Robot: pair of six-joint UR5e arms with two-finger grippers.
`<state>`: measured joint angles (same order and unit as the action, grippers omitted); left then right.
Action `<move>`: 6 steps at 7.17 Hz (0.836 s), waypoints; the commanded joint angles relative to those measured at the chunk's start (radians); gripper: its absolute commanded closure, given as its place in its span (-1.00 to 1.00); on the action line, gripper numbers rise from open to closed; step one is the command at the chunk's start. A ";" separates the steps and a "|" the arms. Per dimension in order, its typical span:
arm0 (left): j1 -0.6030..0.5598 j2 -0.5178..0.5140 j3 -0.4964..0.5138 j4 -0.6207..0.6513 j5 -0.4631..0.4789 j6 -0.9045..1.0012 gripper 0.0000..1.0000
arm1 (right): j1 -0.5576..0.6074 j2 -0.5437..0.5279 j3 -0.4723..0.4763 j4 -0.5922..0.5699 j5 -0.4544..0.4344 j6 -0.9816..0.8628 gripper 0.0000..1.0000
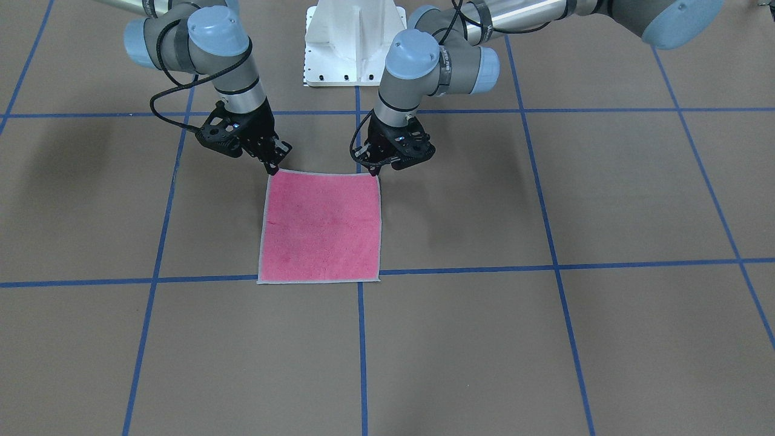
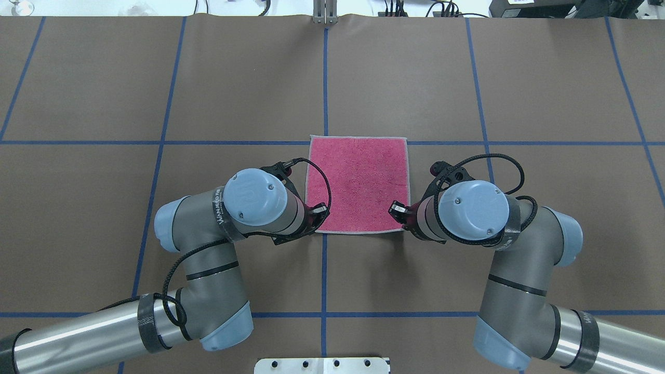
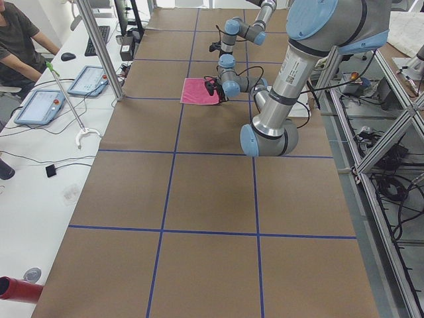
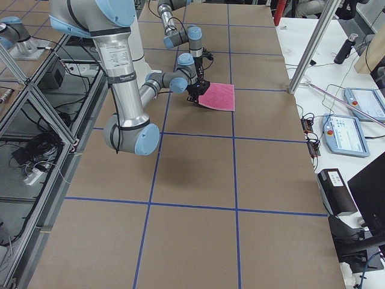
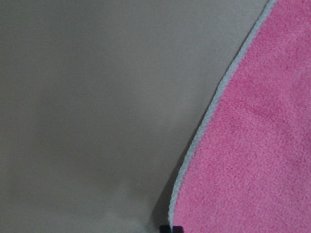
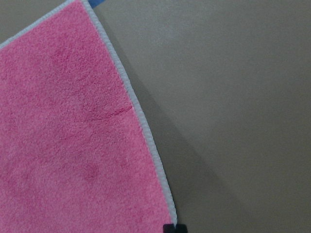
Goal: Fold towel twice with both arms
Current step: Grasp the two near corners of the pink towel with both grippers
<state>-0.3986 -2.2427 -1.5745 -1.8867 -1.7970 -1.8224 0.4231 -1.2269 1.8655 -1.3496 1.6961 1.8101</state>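
The towel (image 1: 321, 227) lies flat on the brown table, pink face up, with a light grey border. Both arms reach down to its edge nearest the robot. My left gripper (image 1: 376, 171) sits at one near corner and my right gripper (image 1: 274, 168) at the other. From overhead, the towel (image 2: 358, 182) lies between the left gripper (image 2: 317, 219) and right gripper (image 2: 402, 218). In each wrist view the towel (image 5: 257, 145) (image 6: 63, 136) edge rises off the table to the fingertips, casting a shadow. Both grippers look shut on a corner.
The white pedestal base (image 1: 354, 42) stands behind the towel. Blue tape lines (image 2: 326, 78) grid the brown table cover. Off the table's far side a person (image 3: 20, 40) sits at a desk with tablets (image 3: 40, 106). A metal post (image 4: 307, 54) stands near that edge.
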 commanded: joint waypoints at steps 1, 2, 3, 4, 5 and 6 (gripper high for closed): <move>0.001 0.026 -0.050 0.005 0.001 -0.026 1.00 | -0.010 0.001 0.011 0.004 0.004 -0.011 1.00; 0.003 0.037 -0.074 0.006 -0.001 -0.046 1.00 | -0.036 0.010 0.012 0.001 -0.006 -0.009 1.00; 0.003 0.079 -0.117 0.008 -0.001 -0.048 1.00 | -0.035 0.007 0.027 0.001 -0.003 -0.005 1.00; 0.004 0.128 -0.169 0.008 -0.001 -0.049 1.00 | -0.034 0.003 0.040 -0.002 0.002 -0.005 1.00; 0.007 0.139 -0.191 0.008 -0.001 -0.063 1.00 | -0.033 0.009 0.049 -0.002 0.029 -0.005 1.00; 0.021 0.141 -0.196 0.008 0.001 -0.096 1.00 | -0.032 0.006 0.064 0.000 0.058 -0.005 1.00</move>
<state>-0.3892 -2.1146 -1.7506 -1.8792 -1.7975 -1.8878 0.3903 -1.2202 1.9124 -1.3507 1.7223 1.8053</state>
